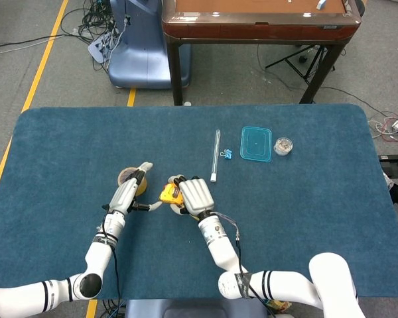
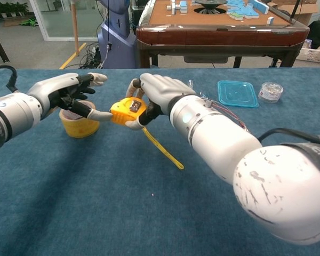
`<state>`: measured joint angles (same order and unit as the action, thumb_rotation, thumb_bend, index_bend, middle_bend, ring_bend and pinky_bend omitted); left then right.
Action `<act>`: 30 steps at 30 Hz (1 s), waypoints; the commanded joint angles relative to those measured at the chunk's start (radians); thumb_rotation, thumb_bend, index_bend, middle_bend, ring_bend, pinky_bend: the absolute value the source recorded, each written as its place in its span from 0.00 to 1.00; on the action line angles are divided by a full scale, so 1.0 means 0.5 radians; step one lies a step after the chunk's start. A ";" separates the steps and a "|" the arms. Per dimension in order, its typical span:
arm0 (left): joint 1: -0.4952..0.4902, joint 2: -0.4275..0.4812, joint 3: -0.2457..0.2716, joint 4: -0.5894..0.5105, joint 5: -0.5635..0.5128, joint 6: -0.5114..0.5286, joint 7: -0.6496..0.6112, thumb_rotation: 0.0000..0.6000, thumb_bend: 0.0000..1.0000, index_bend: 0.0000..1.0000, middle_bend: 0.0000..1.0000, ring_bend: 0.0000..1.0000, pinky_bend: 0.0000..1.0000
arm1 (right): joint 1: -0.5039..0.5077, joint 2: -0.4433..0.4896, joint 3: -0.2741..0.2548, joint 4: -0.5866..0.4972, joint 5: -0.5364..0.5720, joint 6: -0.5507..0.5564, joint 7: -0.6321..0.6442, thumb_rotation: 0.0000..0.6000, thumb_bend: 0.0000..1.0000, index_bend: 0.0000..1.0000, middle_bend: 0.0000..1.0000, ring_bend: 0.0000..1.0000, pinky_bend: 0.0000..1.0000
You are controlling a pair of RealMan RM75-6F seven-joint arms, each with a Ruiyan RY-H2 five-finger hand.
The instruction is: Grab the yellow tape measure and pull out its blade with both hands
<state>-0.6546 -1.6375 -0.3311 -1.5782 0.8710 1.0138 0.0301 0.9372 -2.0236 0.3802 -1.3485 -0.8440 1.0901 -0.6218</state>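
**Hidden and cut off**

From the head view, the white right hand (image 1: 194,197) covers part of the yellow tape measure (image 1: 168,193). In the chest view, the yellow tape roll (image 2: 79,127) at nine o'clock sits partly behind the left hand (image 2: 64,92); both forearms run off-frame.

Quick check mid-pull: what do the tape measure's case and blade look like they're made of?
Tape measure case: probably hard plastic, glossy yellow moulded shell. Blade: likely thin painted metal, a stiff flat yellow strip slanting out toward the lower right, though plastic can't be ruled out.
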 commanded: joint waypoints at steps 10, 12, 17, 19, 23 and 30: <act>0.000 0.009 -0.002 0.005 -0.004 -0.004 -0.021 1.00 0.17 0.00 0.00 0.00 0.00 | 0.021 -0.002 0.014 0.014 0.030 -0.054 0.036 1.00 0.78 0.62 0.66 0.57 0.35; 0.000 0.009 0.000 0.008 -0.003 -0.001 -0.019 1.00 0.17 0.00 0.00 0.00 0.00 | 0.020 0.001 0.015 0.007 0.035 -0.059 0.045 1.00 0.78 0.62 0.66 0.57 0.35; 0.001 0.013 0.002 0.015 -0.008 0.003 -0.016 1.00 0.17 0.00 0.00 0.00 0.00 | 0.018 0.021 0.017 -0.013 0.047 -0.069 0.055 1.00 0.78 0.62 0.66 0.57 0.35; 0.004 0.016 0.003 0.020 -0.009 0.009 -0.015 1.00 0.17 0.00 0.00 0.00 0.00 | 0.017 0.032 0.019 -0.024 0.047 -0.070 0.063 1.00 0.78 0.62 0.66 0.57 0.35; 0.005 0.017 0.005 0.027 -0.010 0.010 -0.013 1.00 0.17 0.00 0.00 0.00 0.00 | 0.020 0.052 0.023 -0.049 0.063 -0.082 0.066 1.00 0.78 0.62 0.66 0.57 0.35; 0.004 0.013 0.006 0.043 -0.009 0.012 -0.013 1.00 0.17 0.00 0.00 0.00 0.00 | 0.025 0.075 0.026 -0.083 0.099 -0.096 0.075 1.00 0.78 0.62 0.66 0.57 0.35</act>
<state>-0.6525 -1.6312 -0.3281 -1.5569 0.8667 1.0202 0.0235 0.9494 -1.9869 0.3930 -1.3894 -0.7949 1.0428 -0.5850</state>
